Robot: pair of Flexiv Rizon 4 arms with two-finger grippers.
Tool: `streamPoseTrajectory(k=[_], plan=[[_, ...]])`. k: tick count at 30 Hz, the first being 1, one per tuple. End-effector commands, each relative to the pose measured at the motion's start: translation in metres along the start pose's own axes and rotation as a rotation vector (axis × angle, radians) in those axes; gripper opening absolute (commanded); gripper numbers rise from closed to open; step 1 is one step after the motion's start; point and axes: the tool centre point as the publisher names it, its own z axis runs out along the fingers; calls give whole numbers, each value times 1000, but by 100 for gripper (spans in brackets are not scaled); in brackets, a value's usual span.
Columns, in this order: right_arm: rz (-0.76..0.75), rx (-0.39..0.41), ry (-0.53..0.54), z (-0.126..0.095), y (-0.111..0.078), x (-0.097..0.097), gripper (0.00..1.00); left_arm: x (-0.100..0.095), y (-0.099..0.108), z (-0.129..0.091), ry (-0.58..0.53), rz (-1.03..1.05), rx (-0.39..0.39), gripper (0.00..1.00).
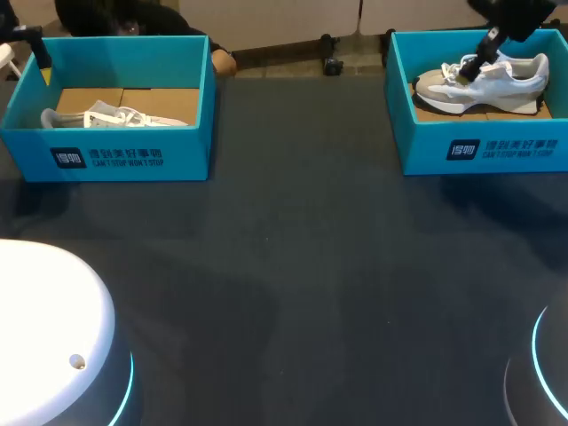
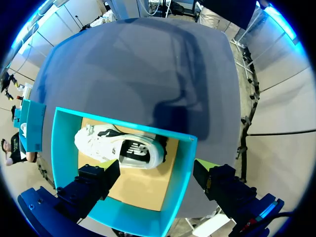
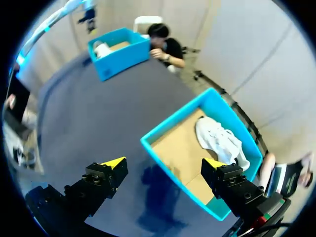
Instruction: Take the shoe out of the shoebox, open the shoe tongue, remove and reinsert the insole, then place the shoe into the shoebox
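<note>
Teal box [image 1: 479, 151] at 1 o'clock on the table [image 1: 293, 266] is holding the shoe [image 1: 484, 80] I am working on. It is a white-and-grey laced trainer, toe pointing toward 9 o'clock, lying on the brown cardboard floor. Whether it is sitting fully upright, I cannot tell.

I am holding the right gripper [image 3: 164, 164] above the near wall of that box, fingers spread wide with nothing between them.

For a clean lift-out, I am judging the heel [image 1: 532, 71] to be the firmest grip point. The laces [image 1: 461, 73] are looking loose and likely to slip. Descend inside the walls, not onto the rim, then lift straight up until the sole is clearing it.

Second box [image 1: 133, 155] at 11 o'clock is holding the second shoe [image 2: 118, 148], also white. The left gripper [image 2: 157, 172] is hanging over it, equally wide and empty.
</note>
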Motion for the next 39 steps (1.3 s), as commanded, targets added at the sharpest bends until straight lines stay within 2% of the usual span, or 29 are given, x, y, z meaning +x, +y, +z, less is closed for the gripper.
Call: streamPoseTrajectory(k=[1, 6, 23, 24, 27, 30, 34, 39], plan=[[86, -9, -40, 5, 7, -10, 100, 0, 0, 0, 1, 1, 0, 100], [181, 10, -85, 10, 16, -28, 100, 0, 0, 0, 1, 1, 0, 100], [181, 10, -85, 10, 16, -28, 100, 0, 0, 0, 1, 1, 0, 100], [219, 46, -113, 15, 11, -32, 100, 0, 0, 0, 1, 1, 0, 100], [382, 45, -163, 23, 4, -51, 100, 0, 0, 0, 1, 1, 0, 100], [525, 97, -247, 28, -5, -79, 100, 0, 0, 0, 1, 1, 0, 100], [639, 122, -300, 31, -18, -112, 100, 0, 0, 0, 1, 1, 0, 100], [719, 180, -314, 38, -31, -141, 100, 0, 0, 0, 1, 1, 0, 100]])
